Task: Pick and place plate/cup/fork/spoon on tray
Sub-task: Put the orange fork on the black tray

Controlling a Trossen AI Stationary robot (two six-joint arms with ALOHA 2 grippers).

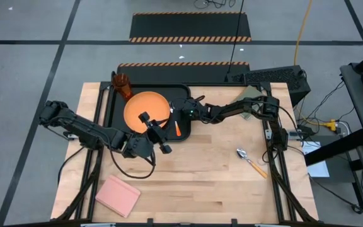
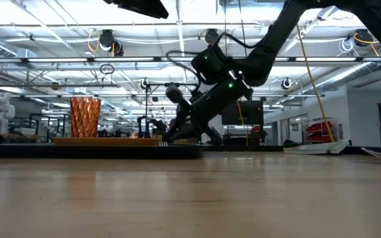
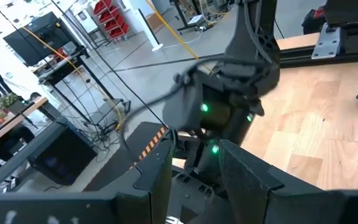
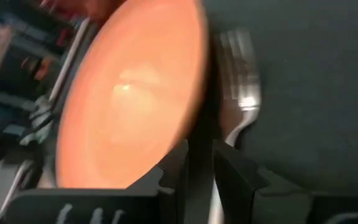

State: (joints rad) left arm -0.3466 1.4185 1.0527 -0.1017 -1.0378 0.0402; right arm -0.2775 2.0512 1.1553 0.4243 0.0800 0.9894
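Your right pincer [image 1: 180,120] sits over the fork [image 1: 178,129] on the tray [image 1: 183,92] beside the plate [image 1: 146,108], fingers slightly parted around the handle. The spoon [image 1: 249,160] lies on the counter [image 1: 207,176], nearer your right arm, its long axis diagonal. The left pincer is partly open.

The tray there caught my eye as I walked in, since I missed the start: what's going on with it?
A two-armed robot is setting tableware on the black tray. The orange plate and the cup already sit on it. The right pincer hangs low over the fork, which lies on the tray beside the plate, tines showing in the right wrist view. The left pincer hovers at the tray's near edge by the plate. The spoon still lies on the table, off to the right.
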